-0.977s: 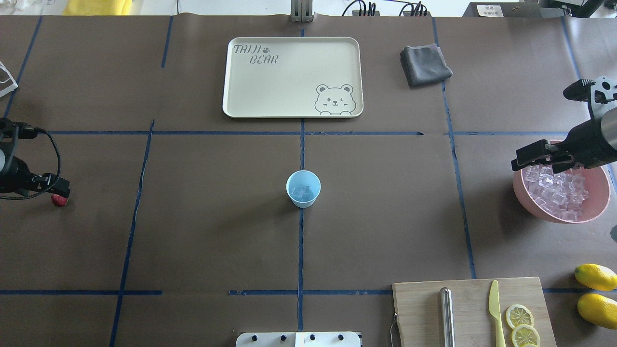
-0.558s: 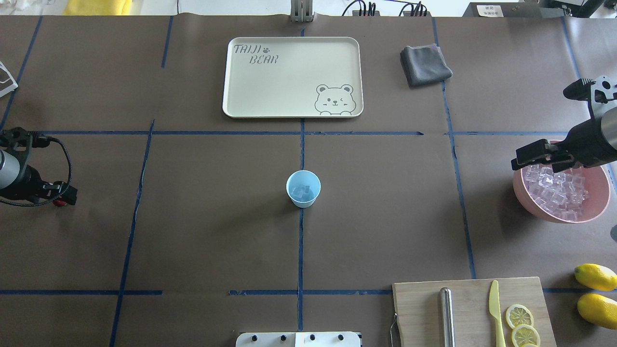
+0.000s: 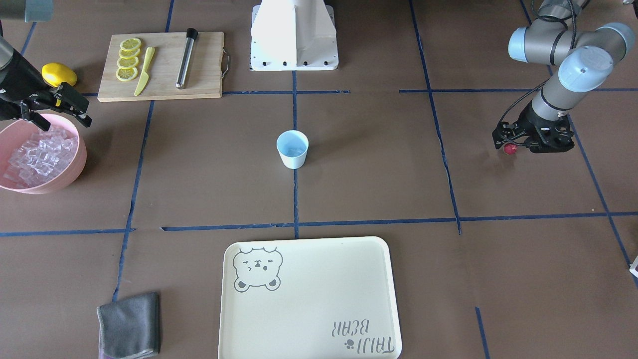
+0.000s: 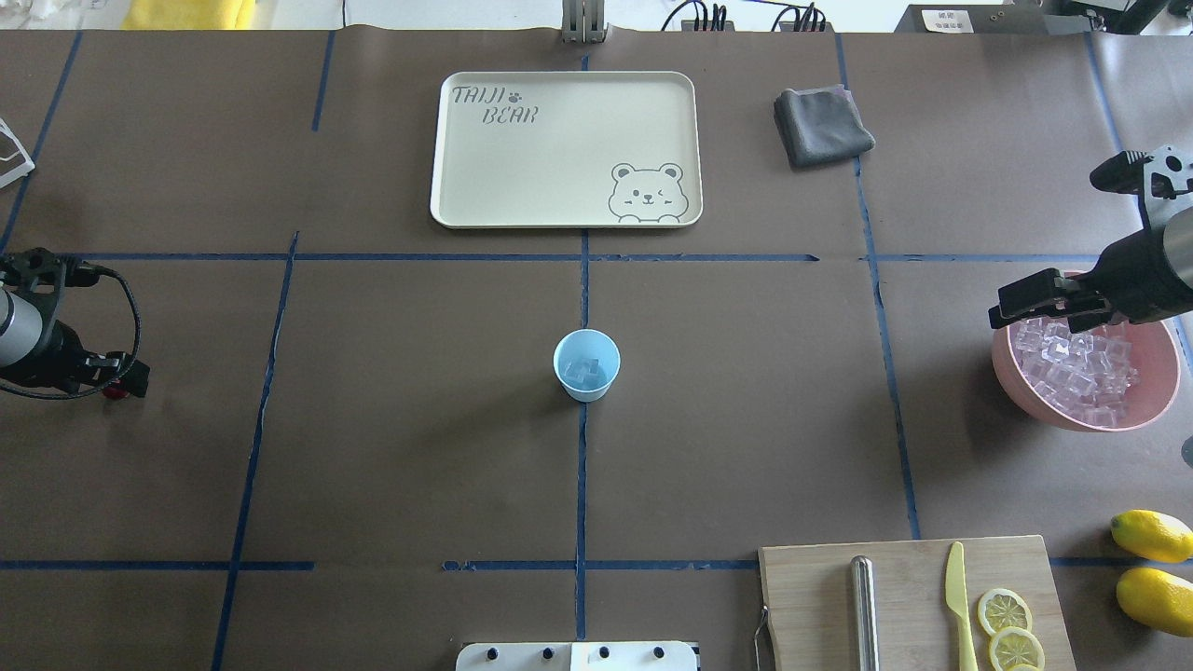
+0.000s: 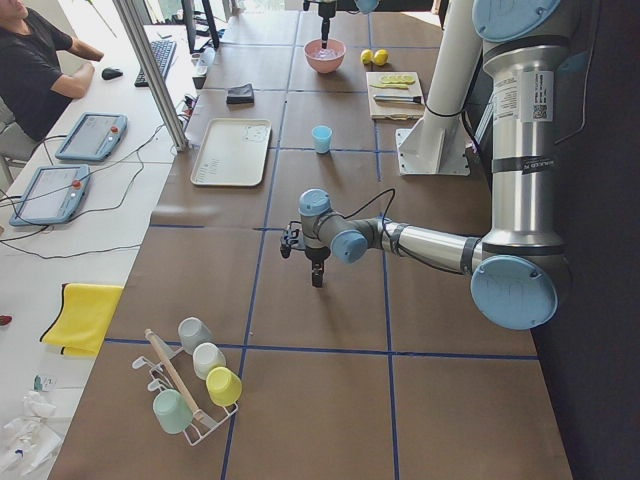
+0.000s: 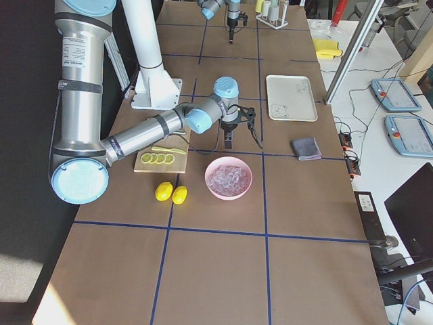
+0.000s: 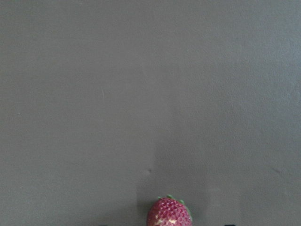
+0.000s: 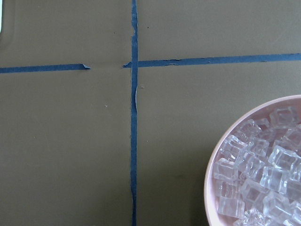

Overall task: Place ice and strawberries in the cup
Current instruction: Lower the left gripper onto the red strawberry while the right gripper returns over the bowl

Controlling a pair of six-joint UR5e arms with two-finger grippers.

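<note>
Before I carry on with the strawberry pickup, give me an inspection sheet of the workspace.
Surface: brown table cover, blue tape lines.
Job's things: cup upright at centre with some ice inside; ice heap in pink bowl; strawberry at the tip of the left tool.
Clutter: tray, grey cloth, cutting board with knife, rod, lemon slices; two lemons.
Tools: left tool at the strawberry, grip unclear; right tool open, by the pink bowl's edge.
Cables: one cable loops at the left wrist.
Surroundings: operator at side desk; cup rack.
</note>
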